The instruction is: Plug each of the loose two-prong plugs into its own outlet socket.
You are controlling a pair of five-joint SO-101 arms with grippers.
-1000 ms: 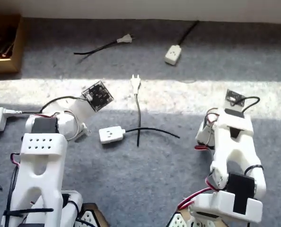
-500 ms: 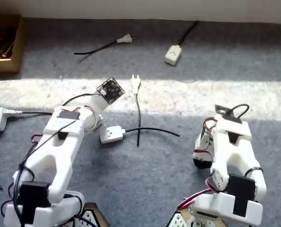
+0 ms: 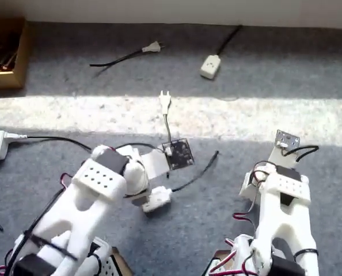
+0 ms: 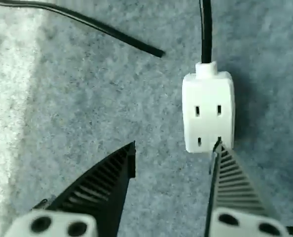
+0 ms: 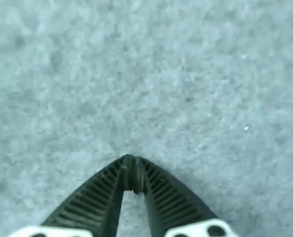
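We see the left gripper [image 4: 175, 144] released, jaws partly open, one fingertip [image 4: 218, 148] meeting the end of a white socket [image 4: 208, 111]. The socket lies face-up on the grey carpet [image 4: 87, 98], and its black cord [image 4: 205, 29] leads away. The right gripper [image 5: 131, 160] is clenched, tips together, over the carpet. In the high view we find a plug [image 3: 165, 101] beyond the left arm in the sunlit strip. A second plug [image 3: 152, 47] and a second socket [image 3: 210, 66] lie farther back, well apart.

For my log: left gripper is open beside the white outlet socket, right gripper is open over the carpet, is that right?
No: the right gripper is shut over the carpet, not open; the right wrist view shows it. The left gripper is open beside the white outlet socket.
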